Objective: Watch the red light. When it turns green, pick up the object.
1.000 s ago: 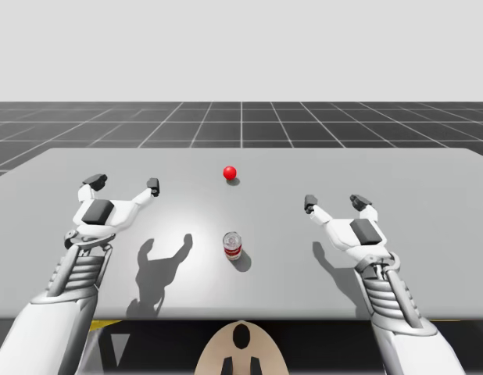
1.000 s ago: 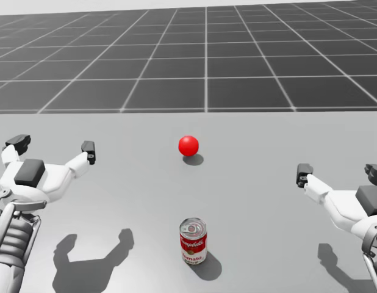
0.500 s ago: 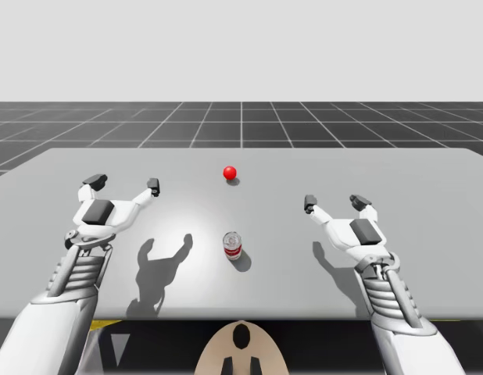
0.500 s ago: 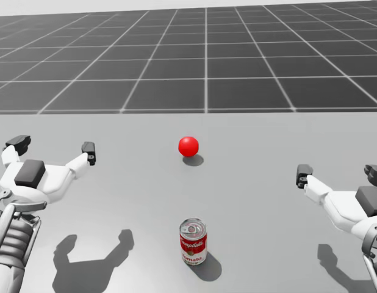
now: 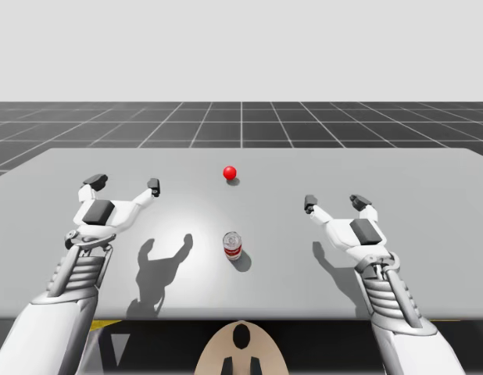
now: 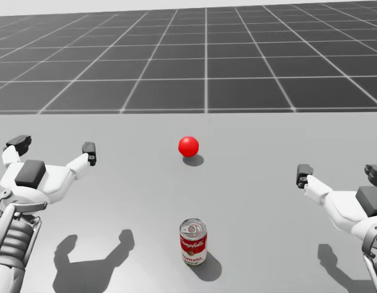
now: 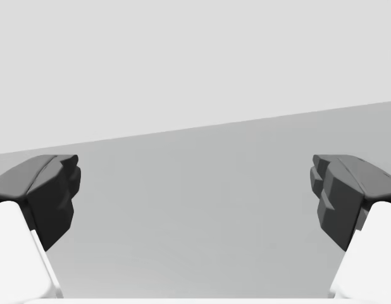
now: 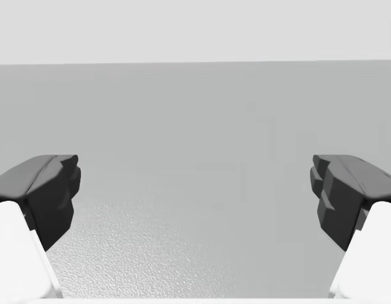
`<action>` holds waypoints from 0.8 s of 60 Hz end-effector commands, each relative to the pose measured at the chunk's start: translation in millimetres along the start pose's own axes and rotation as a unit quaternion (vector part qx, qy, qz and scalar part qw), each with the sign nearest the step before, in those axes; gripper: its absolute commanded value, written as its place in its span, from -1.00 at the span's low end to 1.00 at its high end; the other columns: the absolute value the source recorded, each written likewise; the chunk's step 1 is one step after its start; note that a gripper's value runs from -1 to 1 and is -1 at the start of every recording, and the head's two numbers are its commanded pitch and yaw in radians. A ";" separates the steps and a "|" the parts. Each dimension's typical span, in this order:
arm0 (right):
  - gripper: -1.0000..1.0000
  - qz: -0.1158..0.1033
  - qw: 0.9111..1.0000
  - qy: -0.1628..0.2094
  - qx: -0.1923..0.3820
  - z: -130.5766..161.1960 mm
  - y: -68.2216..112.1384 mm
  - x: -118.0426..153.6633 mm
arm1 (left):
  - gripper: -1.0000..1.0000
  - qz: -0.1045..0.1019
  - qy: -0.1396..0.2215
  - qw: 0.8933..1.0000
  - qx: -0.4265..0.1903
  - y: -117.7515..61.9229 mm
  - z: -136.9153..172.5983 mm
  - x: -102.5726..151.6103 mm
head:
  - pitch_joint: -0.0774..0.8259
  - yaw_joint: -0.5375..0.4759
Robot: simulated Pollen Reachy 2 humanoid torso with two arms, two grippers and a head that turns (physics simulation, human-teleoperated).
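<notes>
A red-and-white can (image 6: pixel 193 242) stands upright at the near middle of the table (image 5: pixel 429 180), well apart from my left gripper (image 5: pixel 124 183) and right gripper (image 5: pixel 334 203), both wide open and empty. The light (image 6: pixel 188 146) beyond it glows red, so reaching before green would likely fail the task.

My right gripper (image 6: pixel 340 173) clipped by head view's edge, left arm (image 6: pixel 11 244) cut off below, back of red-and-white can (image 6: pixel 193 242) hidden
</notes>
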 end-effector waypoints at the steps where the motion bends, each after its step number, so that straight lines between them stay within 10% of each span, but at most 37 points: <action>1: -1.00 -0.005 1.000 0.000 0.000 0.4 2.2 -0.8 | -1.00 0.000 0.000 1.000 -0.001 -0.1 0.2 0.1 | 0.10 0.18; 48: -1.00 0.000 1.000 -0.003 -0.002 0.5 1.7 -1.0 | -1.00 -0.001 0.001 1.000 -0.003 -0.7 0.6 0.3 | 0.10 0.18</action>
